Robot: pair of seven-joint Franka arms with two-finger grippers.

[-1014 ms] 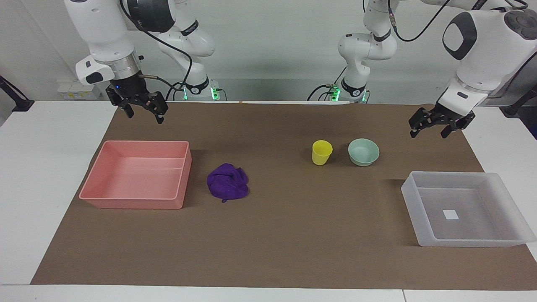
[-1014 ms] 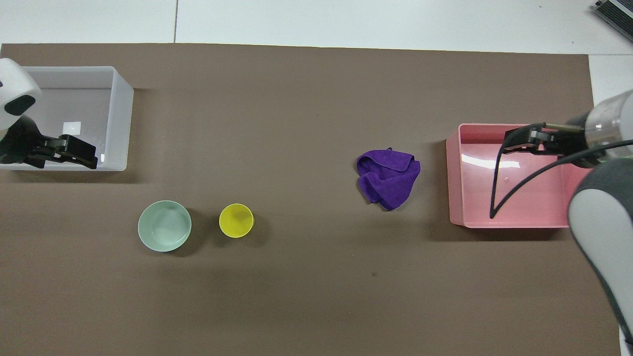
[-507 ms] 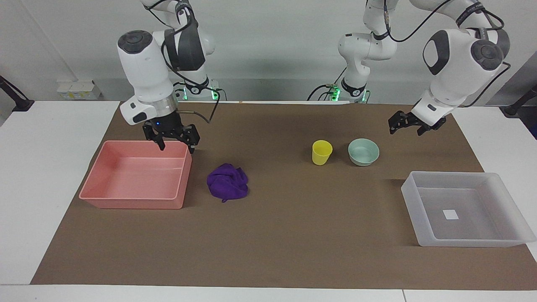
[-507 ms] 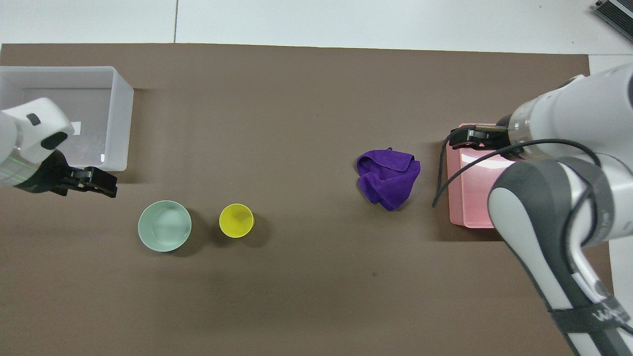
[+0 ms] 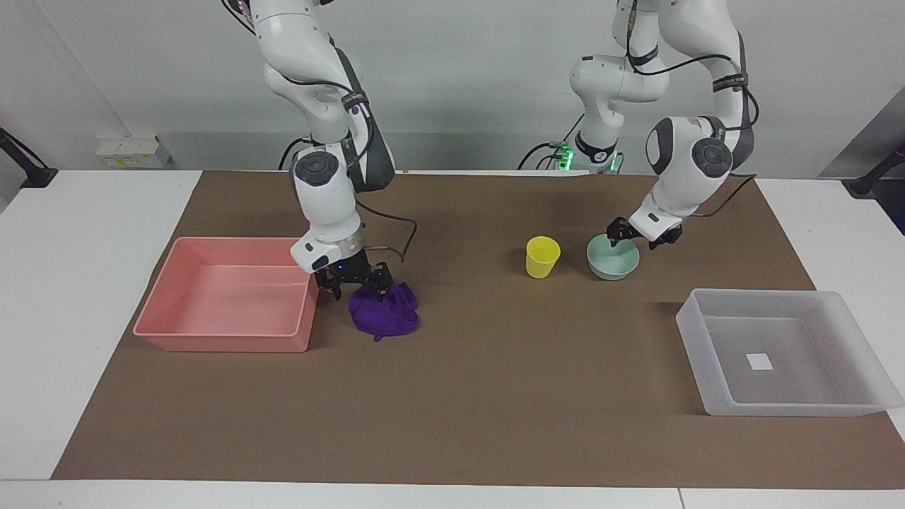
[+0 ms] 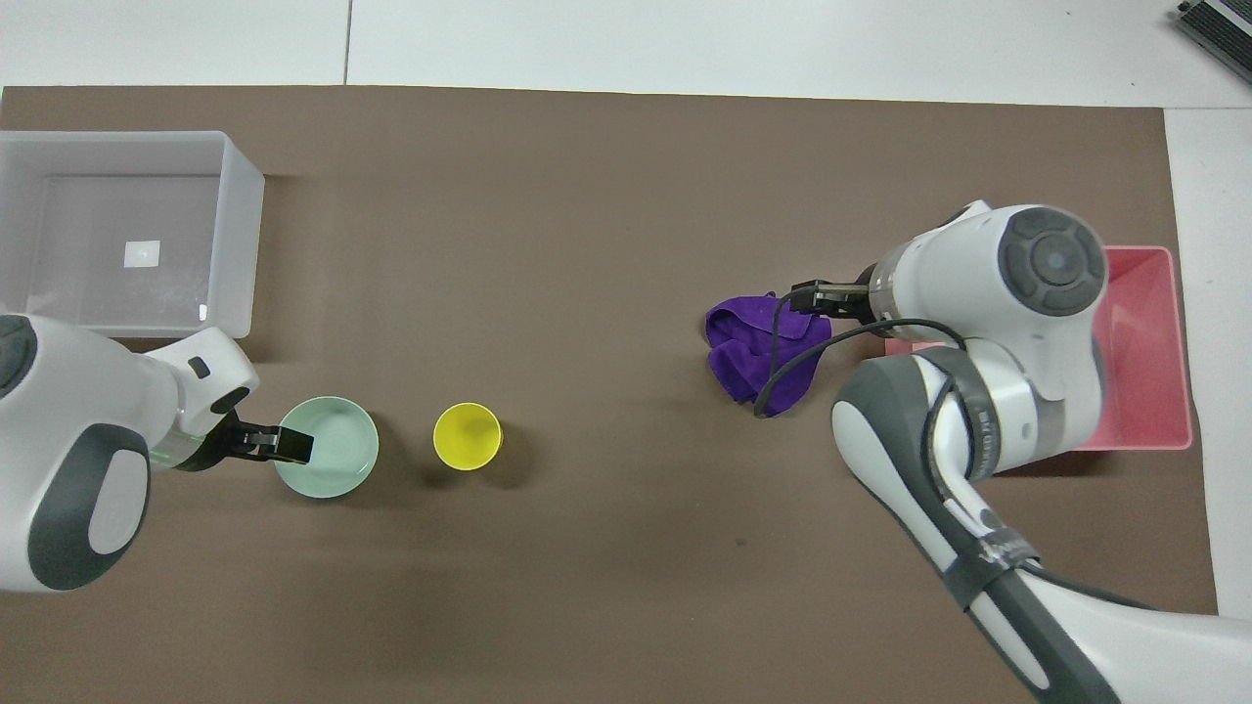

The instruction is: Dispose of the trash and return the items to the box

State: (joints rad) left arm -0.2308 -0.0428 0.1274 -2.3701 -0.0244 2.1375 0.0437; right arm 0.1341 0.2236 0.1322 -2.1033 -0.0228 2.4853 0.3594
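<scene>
Purple cloth (image 5: 384,311) lies beside the pink tray (image 5: 177,311). We see the right gripper (image 5: 353,281) spread wide upon it; the left gripper is (image 5: 638,237) spread wide too, at the green bowl (image 5: 612,261). We judge grasping comes next: close, then lift.

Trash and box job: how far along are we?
Nothing is put away yet. The right gripper is down at the purple cloth; the left gripper is at the green bowl's rim. Cloth, bowl and yellow cup remain; the clear box holds nothing.
</scene>
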